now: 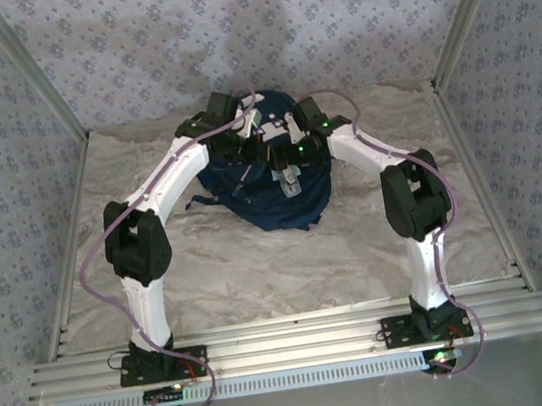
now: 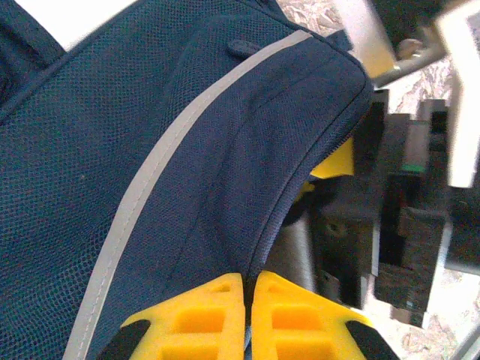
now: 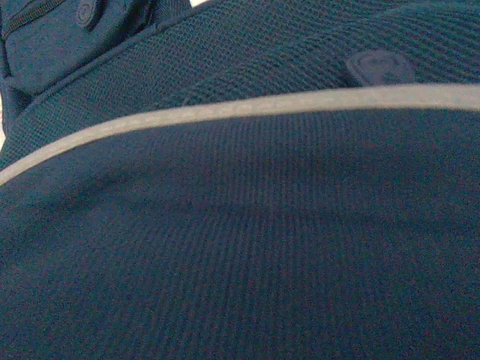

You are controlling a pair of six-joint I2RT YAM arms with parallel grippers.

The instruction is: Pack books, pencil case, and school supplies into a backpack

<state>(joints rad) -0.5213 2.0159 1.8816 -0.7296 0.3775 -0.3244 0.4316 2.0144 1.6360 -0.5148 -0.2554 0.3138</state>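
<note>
The navy-blue backpack lies at the far middle of the table, with both arms bent over its top. My left gripper is shut, its yellow fingers pinching the backpack's seam edge beside the grey-white stripe. In the top view the left gripper meets my right gripper over the bag's upper part. A yellow finger of the right gripper shows behind the bag's edge. The right wrist view is pressed close to the backpack fabric. The book and pencil case are out of view; a pale item of the small supplies shows at the bag's middle.
The pale marbled tabletop spreads around the bag. Aluminium posts and patterned walls close in the left, right and back. A metal rail carrying both arm bases runs along the near edge.
</note>
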